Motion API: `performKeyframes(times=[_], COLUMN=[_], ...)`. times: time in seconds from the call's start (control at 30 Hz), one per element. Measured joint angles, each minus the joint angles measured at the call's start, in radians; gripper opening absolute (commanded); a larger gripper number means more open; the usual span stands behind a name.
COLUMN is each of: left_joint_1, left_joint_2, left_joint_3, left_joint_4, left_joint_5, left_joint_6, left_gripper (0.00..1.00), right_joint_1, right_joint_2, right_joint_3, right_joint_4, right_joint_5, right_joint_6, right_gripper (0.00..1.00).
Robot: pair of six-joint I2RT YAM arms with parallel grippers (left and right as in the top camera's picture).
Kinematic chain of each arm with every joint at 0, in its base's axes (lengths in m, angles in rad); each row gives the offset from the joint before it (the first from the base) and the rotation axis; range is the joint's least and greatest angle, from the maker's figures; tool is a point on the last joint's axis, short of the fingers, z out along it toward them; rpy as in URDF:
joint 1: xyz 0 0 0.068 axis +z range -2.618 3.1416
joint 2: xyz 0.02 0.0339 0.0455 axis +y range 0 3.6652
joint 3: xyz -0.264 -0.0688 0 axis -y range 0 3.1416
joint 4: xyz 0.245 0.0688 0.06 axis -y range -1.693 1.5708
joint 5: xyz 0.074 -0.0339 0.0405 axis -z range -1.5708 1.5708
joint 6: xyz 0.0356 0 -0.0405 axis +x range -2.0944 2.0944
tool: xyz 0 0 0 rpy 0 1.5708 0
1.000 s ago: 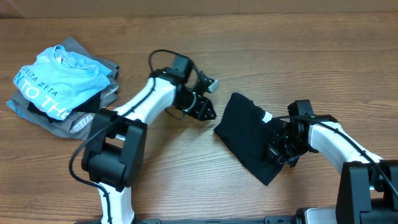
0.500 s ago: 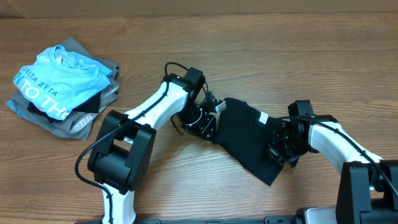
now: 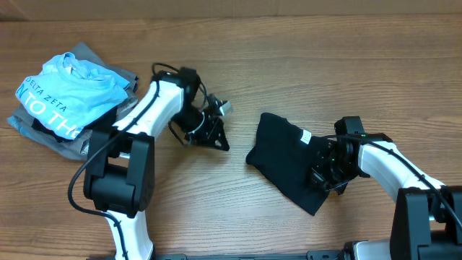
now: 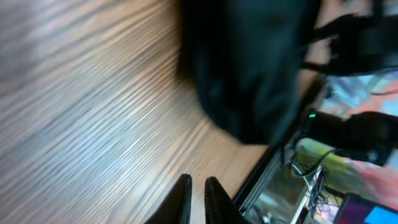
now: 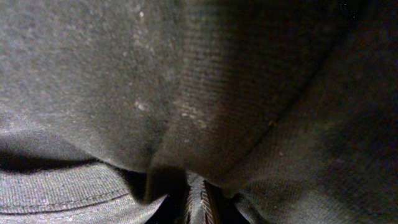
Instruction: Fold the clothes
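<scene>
The black T-shirt (image 3: 283, 160) lies folded into a compact slanted rectangle at the table's right centre, its small white label (image 3: 307, 135) near the upper right edge. My right gripper (image 3: 323, 173) sits on the shirt's right side, shut on a pinch of black fabric; the right wrist view is filled with that cloth (image 5: 186, 74), pinched between the fingertips (image 5: 198, 200). My left gripper (image 3: 219, 139) is shut and empty, in the air above bare wood a little left of the shirt. In the left wrist view its closed tips (image 4: 198, 186) point toward the blurred shirt (image 4: 249, 68).
A light blue shirt with white lettering (image 3: 68, 90) lies on top of grey folded garments (image 3: 92, 146) at the far left. Bare wooden table (image 3: 216, 209) lies between that pile and the black shirt. The table's edge and cables show in the left wrist view (image 4: 311, 168).
My left gripper reached right to the shirt's left edge half a second ago, then pulled back left, empty. The right gripper has stayed put on the shirt.
</scene>
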Motion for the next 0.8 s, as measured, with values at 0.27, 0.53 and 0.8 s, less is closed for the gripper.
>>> performKeyframes(times=[0.27,0.53,0.8], left_joint_1=[-0.218,-0.36,-0.343], left_joint_2=[-0.031,-0.031,-0.031], left_joint_3=[0.003,-0.04,-0.174], left_joint_4=[0.16,0.361,0.492], left_joint_5=[-0.005,-0.141,-0.393], left_joint_6=[0.012,-0.116,-0.243], left_gripper=[0.04,0.04,0.04], right_joint_1=[-0.001,-0.002,-0.003], right_joint_2=[0.0,0.0,0.0], right_joint_3=[0.0,0.0,0.0], right_joint_4=[0.0,0.0,-0.001], right_joint_5=[0.0,0.0,0.0], right_joint_6=[0.0,0.0,0.0], right_gripper=[0.13,0.14,0.14])
